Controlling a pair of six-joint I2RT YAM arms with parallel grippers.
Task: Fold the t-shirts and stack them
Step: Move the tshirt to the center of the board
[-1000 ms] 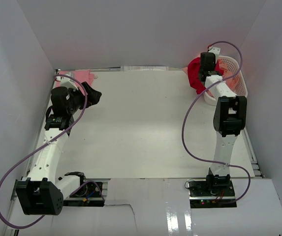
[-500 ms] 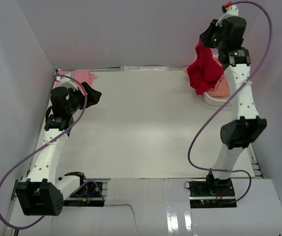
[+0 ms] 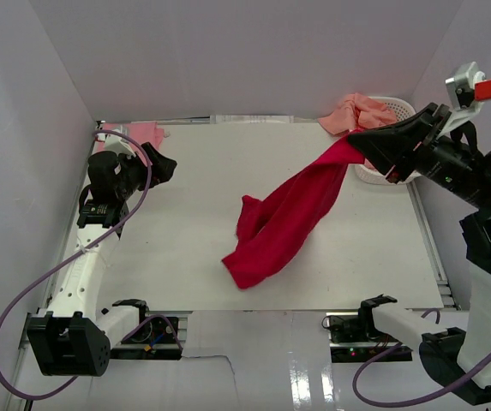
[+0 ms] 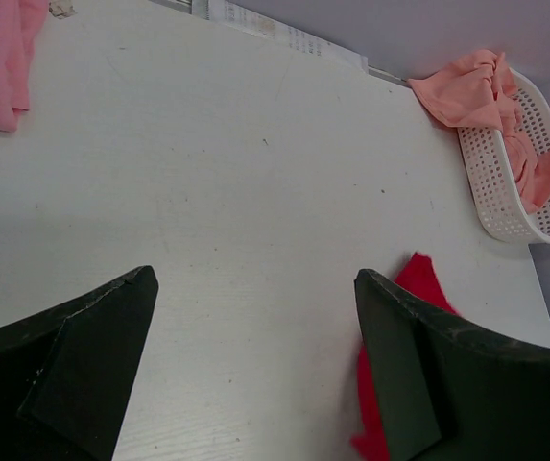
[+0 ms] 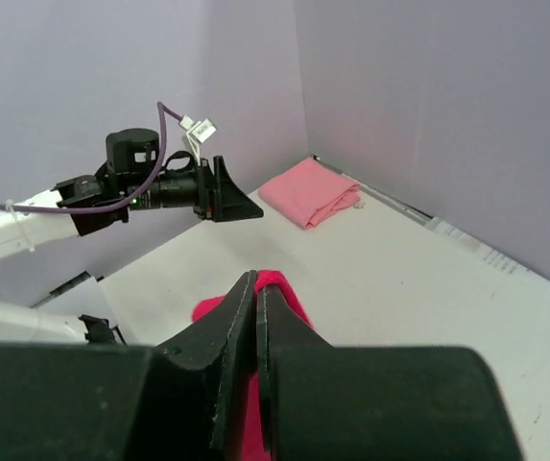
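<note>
A bright red t-shirt (image 3: 284, 218) hangs in a long strip from my right gripper (image 3: 355, 141), and its lower end hangs above the table's middle. In the right wrist view the right gripper (image 5: 257, 279) is shut on a fold of the red t-shirt (image 5: 292, 296). A folded light pink t-shirt (image 3: 146, 133) lies at the back left corner. Salmon-orange t-shirts (image 3: 356, 111) spill over the white basket (image 3: 399, 105) at the back right. My left gripper (image 3: 164, 167) hovers open near the pink t-shirt, with nothing between its fingers (image 4: 111, 327).
White walls close in the table on three sides. In the left wrist view the basket (image 4: 505, 197) sits by the right edge, salmon cloth (image 4: 466, 86) hanging over its rim. A paper strip lies along the back edge.
My right arm lifted the red t-shirt out of the basket and swung it toward the near middle of the table, where its lower end now hangs in the air. The left arm has not moved.
</note>
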